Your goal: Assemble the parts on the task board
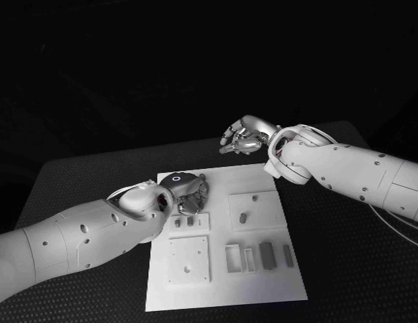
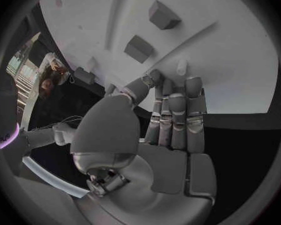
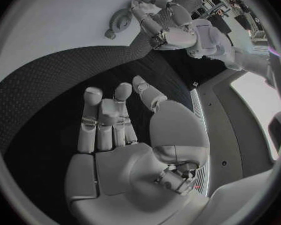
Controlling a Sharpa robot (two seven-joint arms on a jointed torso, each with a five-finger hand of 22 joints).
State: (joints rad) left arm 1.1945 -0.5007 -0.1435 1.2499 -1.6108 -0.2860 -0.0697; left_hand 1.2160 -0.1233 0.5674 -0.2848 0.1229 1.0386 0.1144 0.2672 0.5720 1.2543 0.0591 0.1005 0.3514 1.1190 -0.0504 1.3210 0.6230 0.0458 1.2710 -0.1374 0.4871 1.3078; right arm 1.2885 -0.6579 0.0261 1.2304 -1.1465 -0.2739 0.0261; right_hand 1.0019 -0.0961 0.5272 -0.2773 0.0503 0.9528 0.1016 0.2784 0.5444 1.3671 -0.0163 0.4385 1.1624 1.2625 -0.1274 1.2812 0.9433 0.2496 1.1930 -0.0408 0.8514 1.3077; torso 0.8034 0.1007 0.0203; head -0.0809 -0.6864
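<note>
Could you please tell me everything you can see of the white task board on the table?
The task board is a flat white rectangular plate lying on the black table, matte and plastic-looking. Raised square plates and shallow slots cover its surface, and small grey parts stand in them. The left hand hovers over its far left corner; whether the fingers touch it is unclear. The right hand is beyond its far edge, apart from it.

The task board point(image 1: 267, 282), a white rectangular plate, is lying flat in the middle of the desk, its long sides running away from the robot. Raised square plates with small holes are sitting on its near-left and middle-right areas. Several small grey parts point(image 1: 266, 256) are standing upright in a row at its near-right area, and three more parts point(image 2: 138, 48) are standing beside each other near its left edge.
</note>
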